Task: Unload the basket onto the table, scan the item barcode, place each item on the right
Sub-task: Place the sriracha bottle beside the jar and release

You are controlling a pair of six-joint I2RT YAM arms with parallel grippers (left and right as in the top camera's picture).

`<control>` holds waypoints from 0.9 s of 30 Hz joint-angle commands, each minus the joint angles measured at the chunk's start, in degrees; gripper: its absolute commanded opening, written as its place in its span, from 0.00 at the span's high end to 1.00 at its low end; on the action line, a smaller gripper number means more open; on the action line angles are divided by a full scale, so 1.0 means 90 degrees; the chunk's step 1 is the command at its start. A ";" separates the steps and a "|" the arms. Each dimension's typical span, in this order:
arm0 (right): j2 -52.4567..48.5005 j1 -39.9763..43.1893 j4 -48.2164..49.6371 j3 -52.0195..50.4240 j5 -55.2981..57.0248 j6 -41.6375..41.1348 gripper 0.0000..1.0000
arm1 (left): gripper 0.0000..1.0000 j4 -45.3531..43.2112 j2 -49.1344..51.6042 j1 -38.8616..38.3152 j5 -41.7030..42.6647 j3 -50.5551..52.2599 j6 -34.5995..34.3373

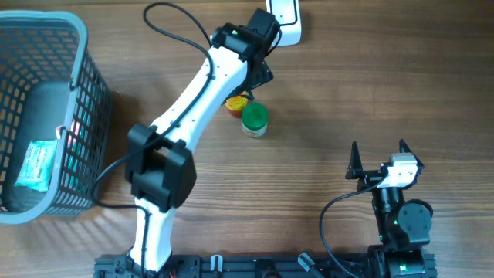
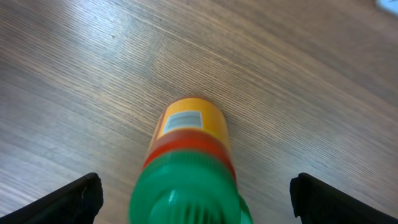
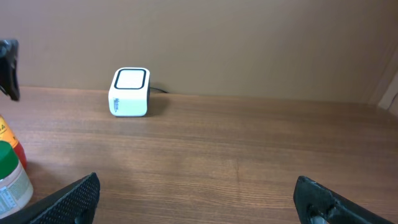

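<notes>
My left gripper was stretched out over the middle of the surface, just beside the item; its jaws stood wide apart and had hold of nothing; in the left wrist view its fingers sat at the two lower corners, and the item lay between them, clear of both.

From that view the item showed a green ridged cap nearest the camera, then a red band, then a yellow body with a small pale label on its upper side; the print on the label was too blurred to read; from overhead the green cap looked round with a pale part below it, and a yellow and red part touched it on the side towards my left gripper; I could not tell whether these were one thing or two.

The white scanner stood at the far edge of the surface, beyond my left gripper and apart from the item; in the right wrist view the scanner stood with its dark-rimmed window facing up.

My right gripper hung over the near right of the surface, well apart from the item, jaws spread wide and empty, its fingers at the lower corners of its own view.

A grey basket stood at the left edge with a pale green packet inside.
</notes>
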State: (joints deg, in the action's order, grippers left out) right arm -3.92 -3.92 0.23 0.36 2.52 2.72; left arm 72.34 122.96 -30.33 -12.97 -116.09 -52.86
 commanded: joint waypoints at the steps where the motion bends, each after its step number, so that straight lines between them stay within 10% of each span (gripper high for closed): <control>1: -0.0012 0.0027 0.0027 0.0000 -0.0102 0.0027 0.00 | 0.00 0.0090 -0.0801 0.0024 -0.0391 -0.0044 0.0012; 27: -0.0012 0.0027 0.0027 0.0000 -0.0102 0.0029 0.00 | 0.00 -0.0085 -0.3747 0.0391 -0.4165 -0.0044 0.0010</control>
State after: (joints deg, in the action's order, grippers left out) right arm -3.92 -3.92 0.23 0.36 2.52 2.72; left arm 70.78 91.20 -29.36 -45.17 -116.09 -52.86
